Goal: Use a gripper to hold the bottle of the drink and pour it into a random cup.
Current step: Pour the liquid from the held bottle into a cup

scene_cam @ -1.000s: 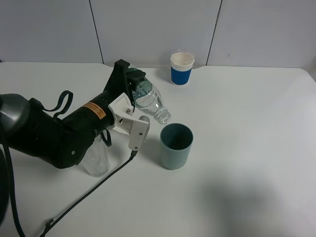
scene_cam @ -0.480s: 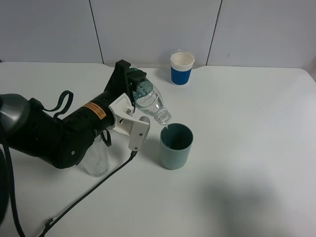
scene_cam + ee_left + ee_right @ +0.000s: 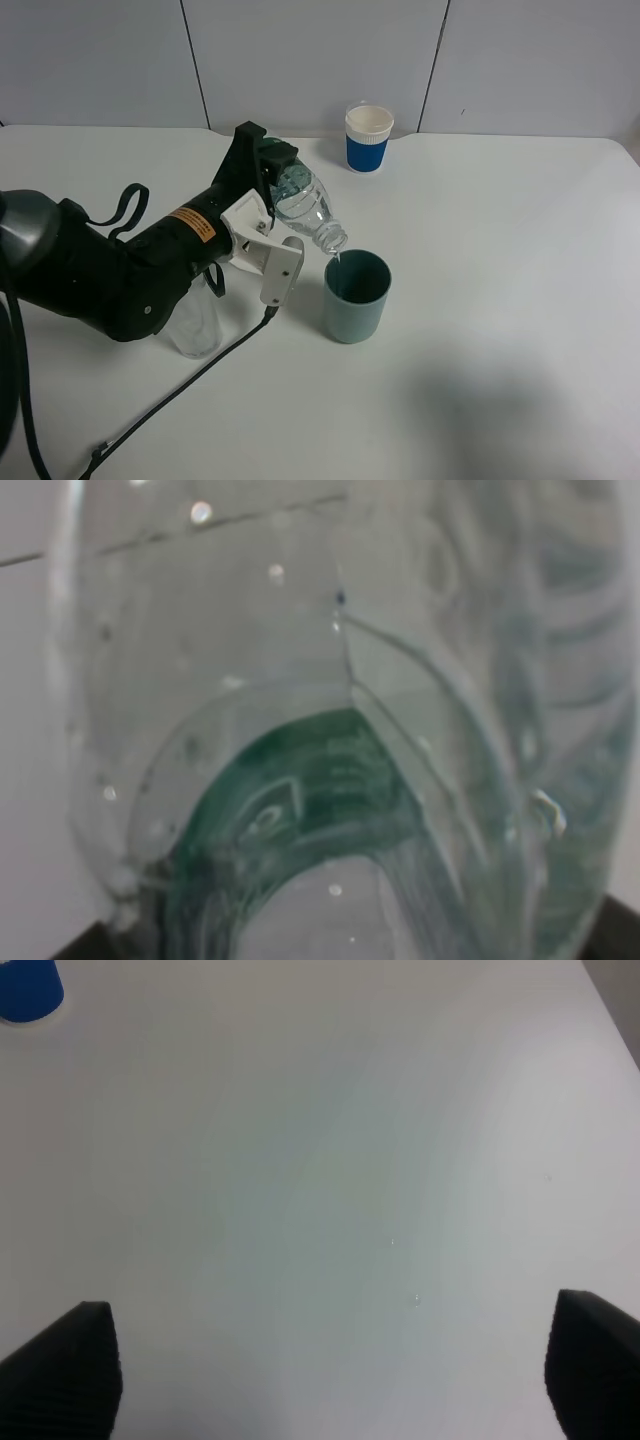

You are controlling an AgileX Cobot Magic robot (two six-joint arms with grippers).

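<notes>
My left gripper (image 3: 266, 180) is shut on the base end of the clear bottle (image 3: 303, 208), which has a dark green label. The bottle is tilted with its open neck down. The mouth hangs just above the near-left rim of the teal-green cup (image 3: 357, 296), and a thin trickle falls from it into the cup. In the left wrist view the bottle (image 3: 350, 730) fills the frame, with liquid inside it. My right gripper (image 3: 330, 1370) is open and empty over bare table. It does not show in the exterior high view.
A clear tumbler (image 3: 196, 320) stands under my left arm, left of the teal cup. A blue paper cup with a white rim (image 3: 368, 138) stands at the back, and shows in the right wrist view (image 3: 28, 988) too. A black cable (image 3: 180, 390) trails toward the table's front.
The bottle is tilted much as before and its mouth is still just above the cup's rim. A thin trickle now falls into the cup. The arm has hardly moved.
</notes>
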